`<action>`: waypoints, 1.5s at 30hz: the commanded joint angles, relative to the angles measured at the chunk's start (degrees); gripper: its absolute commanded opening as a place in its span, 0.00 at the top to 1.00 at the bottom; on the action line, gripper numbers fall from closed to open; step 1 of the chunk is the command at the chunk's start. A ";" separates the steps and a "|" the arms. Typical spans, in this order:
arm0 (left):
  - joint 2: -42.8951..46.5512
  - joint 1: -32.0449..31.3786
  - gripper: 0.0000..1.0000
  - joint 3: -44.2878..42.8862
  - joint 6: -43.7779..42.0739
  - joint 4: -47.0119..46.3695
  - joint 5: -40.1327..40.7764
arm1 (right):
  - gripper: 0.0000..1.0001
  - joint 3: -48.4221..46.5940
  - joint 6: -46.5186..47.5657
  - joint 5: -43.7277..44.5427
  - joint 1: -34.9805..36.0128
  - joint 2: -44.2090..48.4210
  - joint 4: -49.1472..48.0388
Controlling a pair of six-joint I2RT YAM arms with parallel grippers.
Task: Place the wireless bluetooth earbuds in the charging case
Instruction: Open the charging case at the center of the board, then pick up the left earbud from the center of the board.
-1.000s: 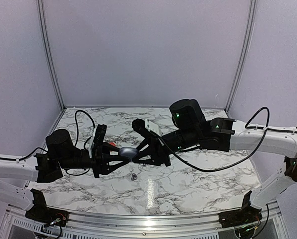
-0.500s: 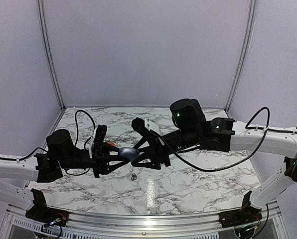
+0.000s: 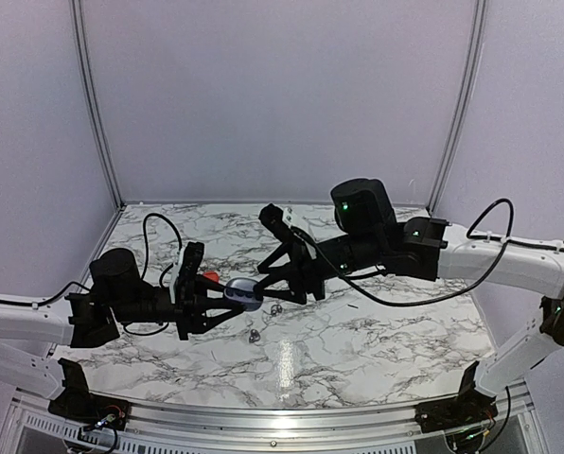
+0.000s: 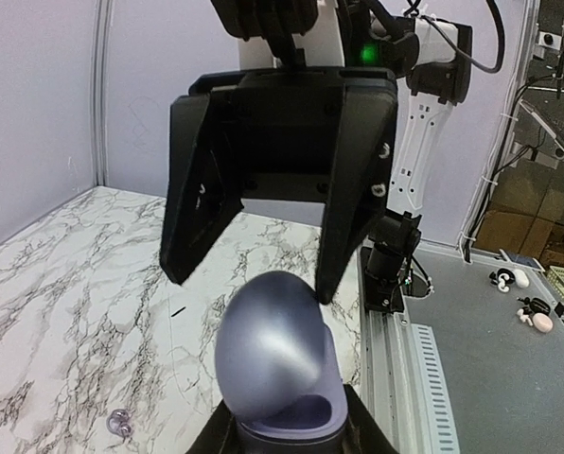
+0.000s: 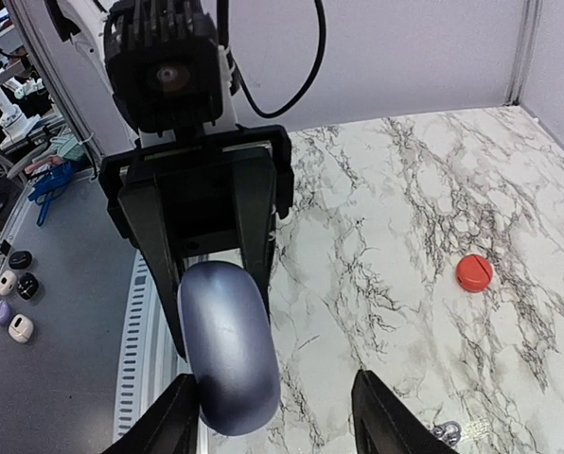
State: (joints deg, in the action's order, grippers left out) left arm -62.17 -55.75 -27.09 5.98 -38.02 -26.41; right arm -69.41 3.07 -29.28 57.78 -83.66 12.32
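Gripping a glossy lavender-grey pebble-shaped charging case point(image 3: 243, 291) in the air over the white marbled surface point(image 3: 386, 340), the left end effector point(image 3: 231, 297) is clamped on the case's base, and the domed lid looks tipped up. The right end effector point(image 3: 266, 288) faces it with its two black fingers spread apart around the lid; whether they touch it cannot be told. Two tiny silvery-grey wireless earbuds lie on the surface near the case, held by neither arm. A small red round item point(image 3: 209, 276) sits beside the left arm.
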 commanded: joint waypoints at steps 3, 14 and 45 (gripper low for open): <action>1.50 -0.17 0.98 1.06 -0.14 -0.66 -1.41 | 0.46 -2.62 -2.59 3.45 -3.92 1.63 -2.03; 2.29 0.33 0.99 2.94 4.49 -1.09 6.74 | 0.44 0.89 -2.77 4.10 -7.27 4.78 -1.16; 18.11 3.32 1.00 15.85 7.10 -2.46 15.78 | 0.70 6.35 -10.42 8.27 -1.87 -22.58 -8.01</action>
State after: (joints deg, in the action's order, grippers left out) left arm -43.77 -52.80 -11.05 14.11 -38.35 -10.46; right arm -60.29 -3.90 -23.35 55.35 -105.25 6.35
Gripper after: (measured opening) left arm 0.298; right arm 0.314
